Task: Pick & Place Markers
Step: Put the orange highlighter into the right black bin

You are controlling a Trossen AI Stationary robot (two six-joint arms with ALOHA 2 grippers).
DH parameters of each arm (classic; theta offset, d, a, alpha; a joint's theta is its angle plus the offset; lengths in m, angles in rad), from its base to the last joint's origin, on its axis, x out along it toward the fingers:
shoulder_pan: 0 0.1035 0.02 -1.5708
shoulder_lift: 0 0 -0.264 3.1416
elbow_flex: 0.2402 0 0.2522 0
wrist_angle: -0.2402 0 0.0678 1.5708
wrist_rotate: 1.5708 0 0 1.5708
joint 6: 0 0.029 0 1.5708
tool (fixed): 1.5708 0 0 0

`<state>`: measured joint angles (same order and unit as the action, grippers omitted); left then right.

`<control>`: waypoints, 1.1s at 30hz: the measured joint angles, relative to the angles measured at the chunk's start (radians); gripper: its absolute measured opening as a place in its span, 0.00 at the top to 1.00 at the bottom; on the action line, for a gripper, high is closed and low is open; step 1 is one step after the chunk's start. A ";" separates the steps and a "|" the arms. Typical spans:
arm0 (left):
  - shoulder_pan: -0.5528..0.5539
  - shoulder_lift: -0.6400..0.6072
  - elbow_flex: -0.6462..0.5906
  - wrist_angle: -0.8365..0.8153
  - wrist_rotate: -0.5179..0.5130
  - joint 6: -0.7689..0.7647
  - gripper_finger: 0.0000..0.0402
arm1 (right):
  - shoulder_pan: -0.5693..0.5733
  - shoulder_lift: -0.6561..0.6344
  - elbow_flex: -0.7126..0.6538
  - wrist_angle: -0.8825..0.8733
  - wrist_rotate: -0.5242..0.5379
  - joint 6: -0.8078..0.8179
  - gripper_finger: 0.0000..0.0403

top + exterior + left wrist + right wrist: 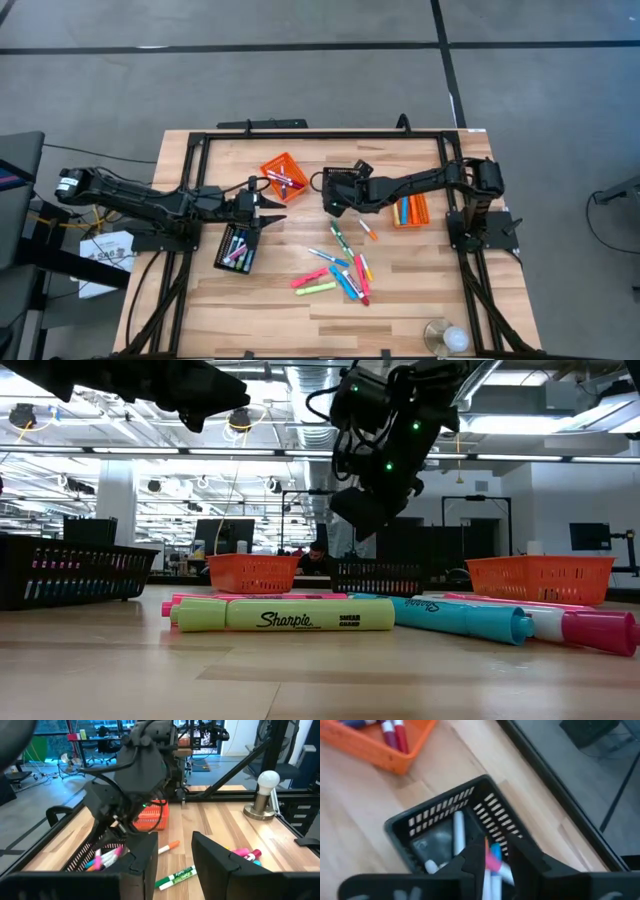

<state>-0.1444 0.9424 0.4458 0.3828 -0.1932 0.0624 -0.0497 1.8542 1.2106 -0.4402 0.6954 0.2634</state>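
Broadly, the wooden table (200, 320) fills the high view, with a dark arm reaching in from each side. Take the orange basket (268, 165) at the back left of the table as your landmark; it has a few markers in it.

The right arm stretches across so that the right gripper (495, 852) hangs just to the right of the orange basket, directly above a black perforated basket (400, 822). In its wrist view, pink, blue and orange colour shows at the gripper, but you cannot tell whether that is a marker it holds or markers already lying in the basket below.

The left gripper (175, 842) hovers just below and left of the orange basket, jaws clearly apart and empty. It sits above the far edge of a second black basket (218, 255) that also has markers in it.

The loose markers (340, 272), about a dozen in pink, blue, green, yellow and orange, lie scattered well below and to the right of the orange basket, towards the table's front edge.

This looks like the placing step for the right arm. If you are carrying a marker, keep the gripper centred inside the black basket's walls. Go low before letting go, so the marker drops flat and does not bounce off the rim. Then lift straight up to clear the walls.
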 joint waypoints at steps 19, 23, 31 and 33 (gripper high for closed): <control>0.007 0.000 -0.001 -0.228 0.002 -0.088 0.71 | 0.168 -0.002 0.141 -0.573 -0.399 0.405 0.62; 0.043 0.002 -0.001 -0.246 0.052 -0.153 0.71 | 0.165 -0.002 0.081 -0.598 -0.510 0.476 0.65; 0.146 0.080 -0.001 -0.248 0.134 -0.203 0.74 | 0.120 -0.001 -0.027 -0.537 -0.605 0.472 0.68; 0.170 0.110 -0.001 -0.248 0.134 -0.202 0.75 | 0.097 -0.001 -0.050 -0.497 -0.616 0.471 0.68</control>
<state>0.0256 1.0521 0.4450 0.1349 -0.0591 -0.1400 0.0474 1.8534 1.1603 -0.9372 0.0791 0.7345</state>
